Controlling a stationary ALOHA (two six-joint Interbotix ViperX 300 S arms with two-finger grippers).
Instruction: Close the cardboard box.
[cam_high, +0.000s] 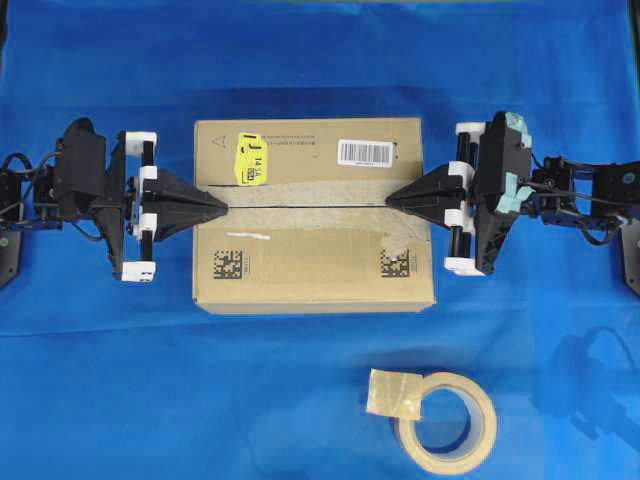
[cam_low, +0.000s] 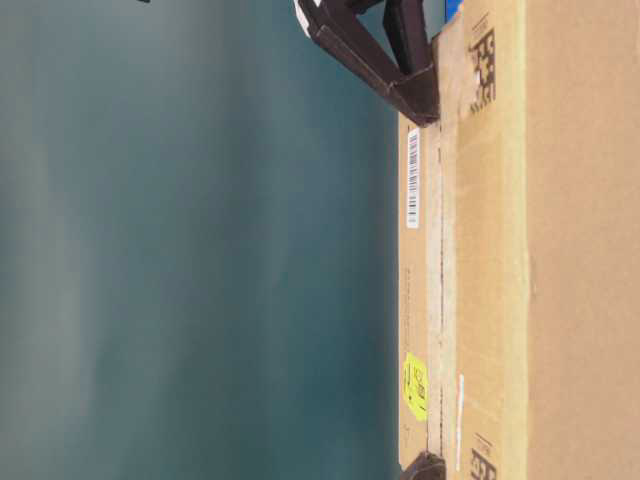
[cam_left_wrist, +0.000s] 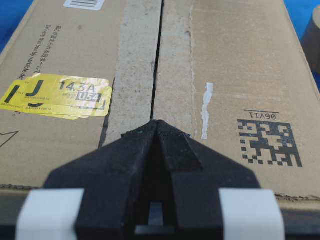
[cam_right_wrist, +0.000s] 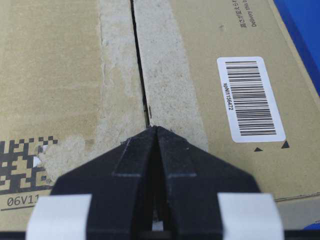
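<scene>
Resting mid-cloth, the cardboard box (cam_high: 312, 215) has its top flaps meeting at the seam; left gripper (cam_high: 222, 207) and right gripper (cam_high: 390, 198), fingers pressed together, sit on opposite seam ends, apparently holding flaps flat.

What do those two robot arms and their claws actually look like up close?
Both arms are black with loose black cables trailing behind. Each ends in a claw, the left claw and the right claw, of black wedge-shaped fingers tapering to a point, with white blocks on the rail behind. The right arm carries pale teal tape patches.
</scene>
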